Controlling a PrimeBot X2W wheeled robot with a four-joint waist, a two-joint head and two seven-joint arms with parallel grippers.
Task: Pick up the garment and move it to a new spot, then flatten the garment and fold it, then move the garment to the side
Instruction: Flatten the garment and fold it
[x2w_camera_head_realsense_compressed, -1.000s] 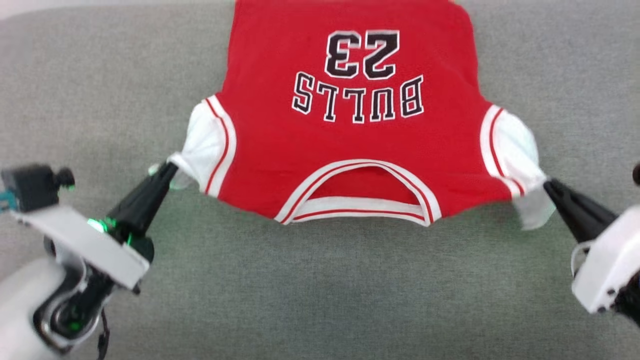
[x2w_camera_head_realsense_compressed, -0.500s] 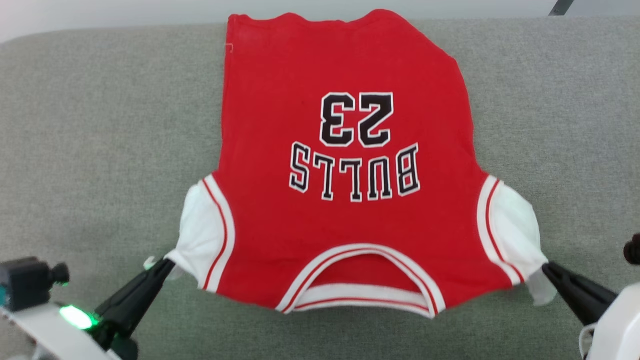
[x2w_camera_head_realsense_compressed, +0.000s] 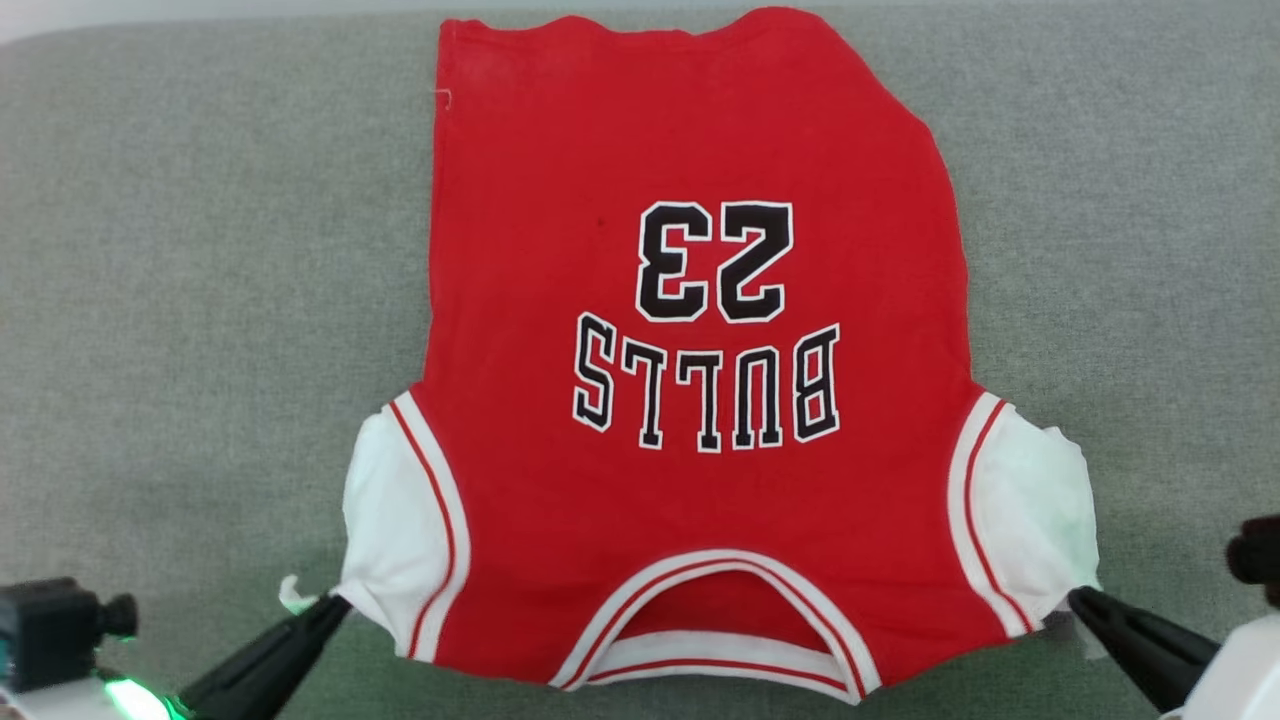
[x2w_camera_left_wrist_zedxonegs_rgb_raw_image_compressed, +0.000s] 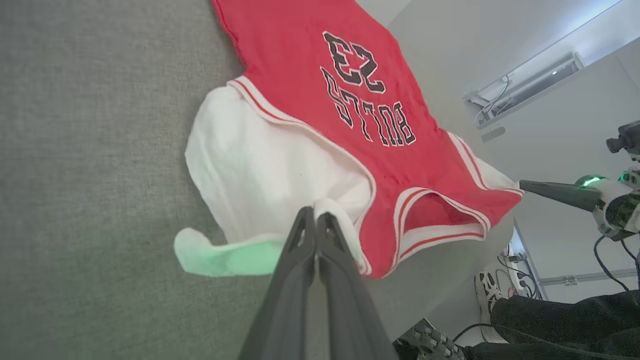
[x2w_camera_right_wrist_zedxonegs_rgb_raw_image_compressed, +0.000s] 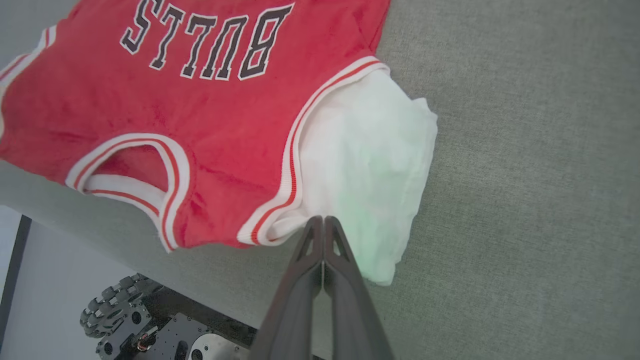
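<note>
Dark left claw (x2w_camera_head_realsense_compressed: 338, 603) is pinched shut on the left sleeve's hem. The red shirt (x2w_camera_head_realsense_compressed: 560, 480) lies spread on the grey desk (x2w_camera_head_realsense_compressed: 200, 300), collar nearest the robot. The right claw (x2w_camera_head_realsense_compressed: 1075, 597) is clamped on the right sleeve's corner. Risk: thin pinches may slip under pull, bunching the cloth. Wrist views show each bite; the head view shows the far hem.

- Grey fabric bench (x2w_camera_left_wrist_zedxonegs_rgb_raw_image_compressed: 75, 150) spreads beneath and ahead of the left claw (x2w_camera_left_wrist_zedxonegs_rgb_raw_image_compressed: 315, 216).
- A person's white shoe (x2w_camera_left_wrist_zedxonegs_rgb_raw_image_compressed: 483, 295) and dark trouser leg (x2w_camera_left_wrist_zedxonegs_rgb_raw_image_compressed: 565, 315) sit to the lower right of that claw.

Dark, seemingly matte left claw (x2w_camera_head_realsense_compressed: 343, 600)
</note>
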